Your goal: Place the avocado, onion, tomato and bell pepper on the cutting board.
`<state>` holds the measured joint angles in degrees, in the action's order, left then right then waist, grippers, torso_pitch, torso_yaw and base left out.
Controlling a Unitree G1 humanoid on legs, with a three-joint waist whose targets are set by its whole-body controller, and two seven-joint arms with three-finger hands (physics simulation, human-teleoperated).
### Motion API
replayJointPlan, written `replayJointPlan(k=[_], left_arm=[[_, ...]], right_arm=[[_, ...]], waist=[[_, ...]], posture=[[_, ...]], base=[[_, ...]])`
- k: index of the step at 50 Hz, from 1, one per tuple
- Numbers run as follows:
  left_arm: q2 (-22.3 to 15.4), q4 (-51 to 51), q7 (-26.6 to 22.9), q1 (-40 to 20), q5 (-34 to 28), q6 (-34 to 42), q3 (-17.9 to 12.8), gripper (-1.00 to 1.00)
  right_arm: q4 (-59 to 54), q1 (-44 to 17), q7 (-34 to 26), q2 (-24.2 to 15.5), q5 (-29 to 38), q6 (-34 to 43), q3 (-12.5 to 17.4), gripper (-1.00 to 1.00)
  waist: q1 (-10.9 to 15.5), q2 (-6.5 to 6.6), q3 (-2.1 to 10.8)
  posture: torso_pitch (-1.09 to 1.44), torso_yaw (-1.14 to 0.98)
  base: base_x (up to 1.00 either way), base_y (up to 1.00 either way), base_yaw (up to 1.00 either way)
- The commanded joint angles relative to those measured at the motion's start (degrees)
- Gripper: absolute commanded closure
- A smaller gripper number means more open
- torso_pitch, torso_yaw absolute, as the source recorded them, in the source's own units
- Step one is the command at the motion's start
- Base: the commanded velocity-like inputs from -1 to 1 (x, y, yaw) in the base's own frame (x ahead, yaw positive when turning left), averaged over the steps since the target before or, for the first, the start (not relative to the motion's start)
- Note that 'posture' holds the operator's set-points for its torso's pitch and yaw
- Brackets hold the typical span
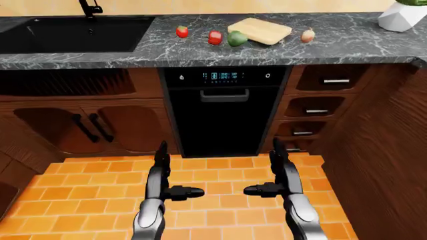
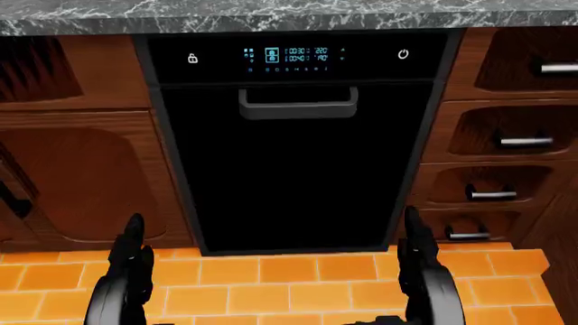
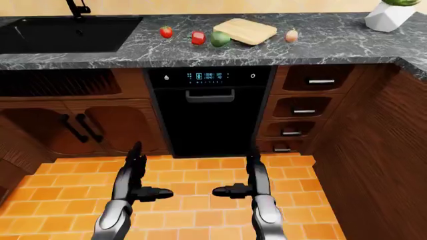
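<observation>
A: Where does the job stand?

B: Nothing is placed yet, as far as I can judge. The counter [image 1: 347, 42] runs across the top of the left-eye view, and the cutting board [image 1: 260, 30] on it is bare.

A: And the four items?

B: All on the counter, off the board. The avocado [image 1: 237, 38] sits against the board's lower-left corner, possibly touching its edge. The bell pepper [image 1: 215, 37] is just left of the avocado, and the tomato [image 1: 182, 31] is farther left of the board again, toward the sink [image 1: 73, 32]. The onion [image 1: 308, 35] lies just right of the board, apart from it.

A: The hands?

B: Both low over the tiled floor [image 1: 93, 190], well below the board and short of the counter. The left hand [image 1: 165, 181] and right hand [image 1: 277, 179] are released, fingers spread, holding nothing.

A: So what remains?

B: All four placements, I'd say, and an approach to the counter first.
</observation>
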<state>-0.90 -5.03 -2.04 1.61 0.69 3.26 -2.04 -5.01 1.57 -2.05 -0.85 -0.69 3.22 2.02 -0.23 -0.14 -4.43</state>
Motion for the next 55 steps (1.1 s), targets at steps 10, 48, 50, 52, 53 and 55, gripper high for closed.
replayJointPlan(k=[10, 48, 50, 52, 53, 55], left_arm=[[-2.03, 19.84, -1.02, -7.77, -4.51, 10.81, -1.35, -1.0], [-15.03, 36.02, -0.73, -39.32, -1.31, 41.84, -8.2, -1.0], [-15.21, 35.99, -0.53, -39.37, -1.39, 41.67, -8.36, -1.0], [-15.39, 36.32, -0.54, -39.31, -1.25, 41.87, -8.63, -1.0], [-15.62, 36.63, -0.58, -39.3, -1.09, 42.2, -8.99, -1.0], [-15.97, 36.91, -0.65, -39.25, -1.07, 42.17, -9.02, -1.0]], right_arm=[[30.41, -2.97, -1.75, -1.39, 4.63, 17.14, 0.25, -1.0], [52.17, -31.09, -7.7, -14.42, 5.32, 51.48, 10.25, -1.0], [51.96, -31.94, -7.48, -14.82, 4.94, 51.85, 10.25, -1.0], [52.09, -32.2, -7.45, -15.24, 4.79, 52.13, 10.11, -1.0], [52.32, -32.35, -7.51, -15.48, 4.63, 52.44, 10.4, -1.0], [52.23, -32.94, -7.51, -15.84, 4.46, 52.82, 10.37, -1.0]], waist=[[0.45, -0.54, 4.53], [0.05, 0.02, 1.84], [-0.51, 2.11, 2.24], [-0.61, 6.07, 3.64], [0.2, 3.85, 2.32], [0.23, 4.56, 2.22]], posture=[[0.0, 0.0], [0.0, 0.0], [0.0, 0.0], [0.0, 0.0], [0.0, 0.0], [0.0, 0.0]], base=[[0.0, 0.0, 0.0], [0.23, 0.0, 0.0], [0.5, 0.0, 0.0], [0.49, 0.0, 0.0], [0.48, 0.0, 0.0], [0.48, 0.0, 0.0]])
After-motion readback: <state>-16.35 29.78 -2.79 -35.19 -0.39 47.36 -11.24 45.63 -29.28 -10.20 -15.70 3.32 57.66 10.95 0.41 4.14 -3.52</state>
